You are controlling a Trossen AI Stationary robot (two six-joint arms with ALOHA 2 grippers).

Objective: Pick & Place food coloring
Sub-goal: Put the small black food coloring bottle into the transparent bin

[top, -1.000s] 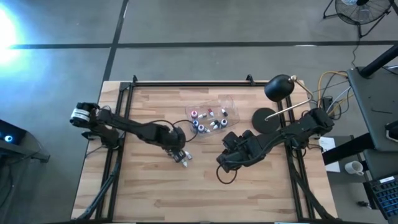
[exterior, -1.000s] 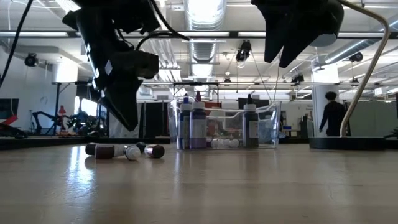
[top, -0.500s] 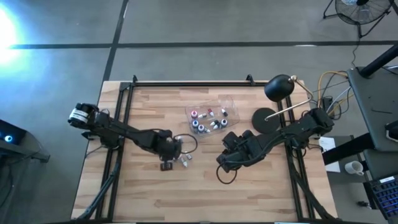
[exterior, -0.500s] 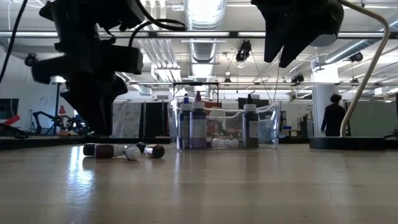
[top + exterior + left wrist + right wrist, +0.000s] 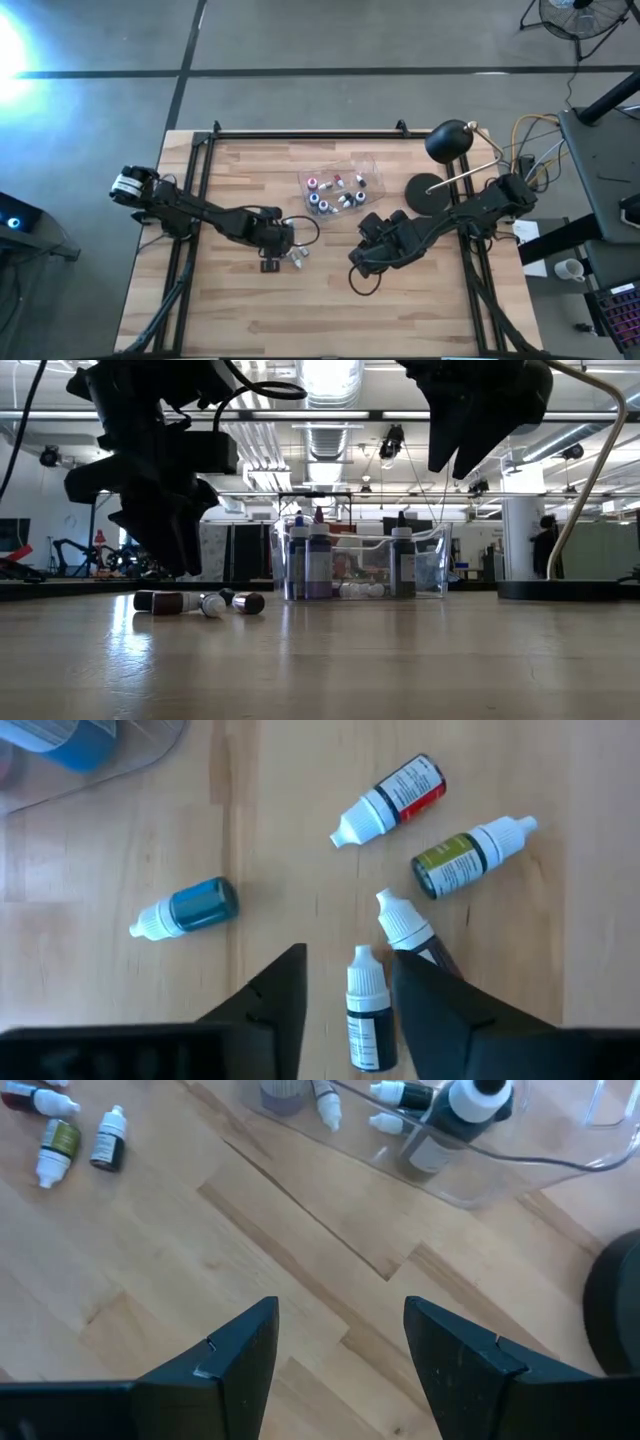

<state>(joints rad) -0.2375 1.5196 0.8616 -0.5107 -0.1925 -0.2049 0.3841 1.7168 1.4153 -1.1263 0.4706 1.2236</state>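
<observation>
A light wooden plank bench (image 5: 240, 310) sits inside a black metal frame (image 5: 300, 133). A clear plastic tub (image 5: 371, 162) stands toward its far middle. A black desk lamp (image 5: 450, 140) with a round flat base (image 5: 428, 192) occupies the far right corner. Yellow and black cables (image 5: 530, 130) lie beside it. A grey floor (image 5: 300, 40) surrounds the bench.

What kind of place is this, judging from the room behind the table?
Probably a robotics lab or an open industrial workshop. The low view shows exposed ceiling ducts and a large hall with equipment behind the wooden table; the high view shows a floor fan and loose cables.
</observation>
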